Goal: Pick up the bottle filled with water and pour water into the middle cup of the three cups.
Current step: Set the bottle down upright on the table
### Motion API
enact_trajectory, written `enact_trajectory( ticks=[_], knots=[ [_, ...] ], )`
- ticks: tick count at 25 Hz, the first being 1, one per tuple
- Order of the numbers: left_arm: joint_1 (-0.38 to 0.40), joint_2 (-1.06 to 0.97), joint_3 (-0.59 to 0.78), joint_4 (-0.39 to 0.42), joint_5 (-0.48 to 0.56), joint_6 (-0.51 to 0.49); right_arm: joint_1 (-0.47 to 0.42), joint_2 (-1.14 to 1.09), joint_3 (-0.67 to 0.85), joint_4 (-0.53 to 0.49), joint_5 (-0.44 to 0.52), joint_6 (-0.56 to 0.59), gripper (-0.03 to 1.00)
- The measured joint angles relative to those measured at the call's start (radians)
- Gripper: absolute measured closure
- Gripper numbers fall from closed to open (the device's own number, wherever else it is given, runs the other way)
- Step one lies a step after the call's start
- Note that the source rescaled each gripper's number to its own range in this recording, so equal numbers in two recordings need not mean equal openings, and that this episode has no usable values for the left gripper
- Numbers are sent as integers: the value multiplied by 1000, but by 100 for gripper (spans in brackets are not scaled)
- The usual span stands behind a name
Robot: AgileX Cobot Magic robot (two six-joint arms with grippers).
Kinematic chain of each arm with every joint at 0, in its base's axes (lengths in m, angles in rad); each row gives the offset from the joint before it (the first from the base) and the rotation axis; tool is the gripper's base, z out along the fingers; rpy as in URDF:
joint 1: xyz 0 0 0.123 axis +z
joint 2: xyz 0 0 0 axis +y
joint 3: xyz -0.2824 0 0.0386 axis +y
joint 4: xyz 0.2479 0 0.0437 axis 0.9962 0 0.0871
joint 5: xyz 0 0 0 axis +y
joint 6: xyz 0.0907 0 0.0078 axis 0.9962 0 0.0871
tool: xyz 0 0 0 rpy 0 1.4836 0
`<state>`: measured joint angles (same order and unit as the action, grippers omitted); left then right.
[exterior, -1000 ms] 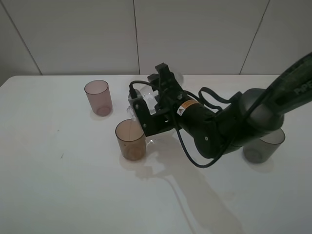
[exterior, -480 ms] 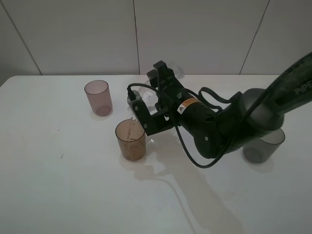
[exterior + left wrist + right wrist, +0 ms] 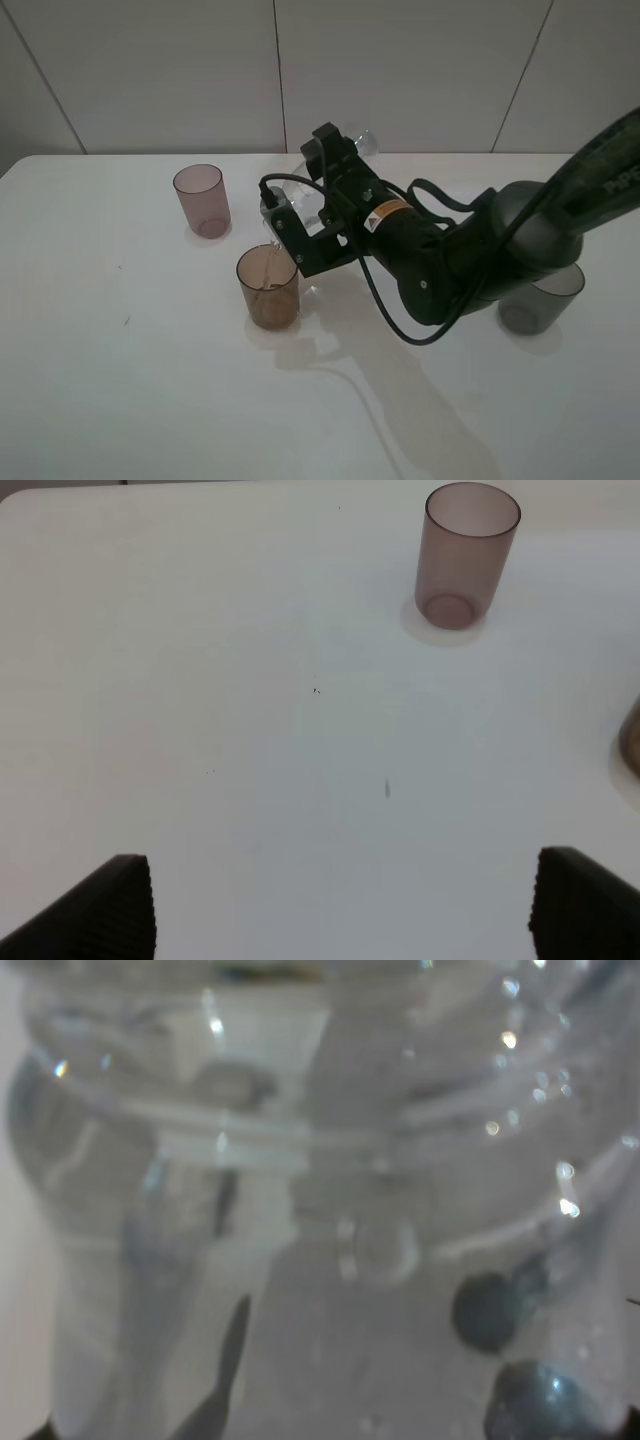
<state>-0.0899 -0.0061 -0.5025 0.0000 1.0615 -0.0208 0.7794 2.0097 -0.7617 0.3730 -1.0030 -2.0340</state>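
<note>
My right gripper (image 3: 318, 208) reaches across the middle and is shut on the clear bottle (image 3: 292, 197). The bottle is tipped steeply, its neck over the amber-brown middle cup (image 3: 267, 288). A thin stream of water runs from the neck into that cup. The bottle's clear body fills the right wrist view (image 3: 320, 1200). The mauve-pink cup (image 3: 201, 199) stands behind and to the left, and also shows in the left wrist view (image 3: 468, 555). The dark grey cup (image 3: 540, 298) stands at the right, partly behind my right arm. My left gripper (image 3: 345, 910) is open and empty over bare table.
The white table (image 3: 120, 380) ends at a white tiled wall behind. My right arm lies across the table's middle and right. The amber cup's edge (image 3: 632, 742) shows at the side of the left wrist view.
My right gripper has tipped the bottle further, raising its base. Water keeps running into the amber cup. The cups have not moved.
</note>
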Motion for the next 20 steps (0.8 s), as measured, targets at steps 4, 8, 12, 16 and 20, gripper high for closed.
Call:
enact_trajectory(
  ticks=[4,8,12,16,20],
  knots=[
    [0,0,0,0,0,0,0,0,-1,0,-12,-2,94],
    [0,0,0,0,0,0,0,0,-1,-5,-34,-2,94],
    [0,0,0,0,0,0,0,0,-1,-21,-55,-2,94],
    [0,0,0,0,0,0,0,0,-1,-27,-61,-16,94],
    [0,0,0,0,0,0,0,0,-1,-27,-62,-41,94]
  ],
)
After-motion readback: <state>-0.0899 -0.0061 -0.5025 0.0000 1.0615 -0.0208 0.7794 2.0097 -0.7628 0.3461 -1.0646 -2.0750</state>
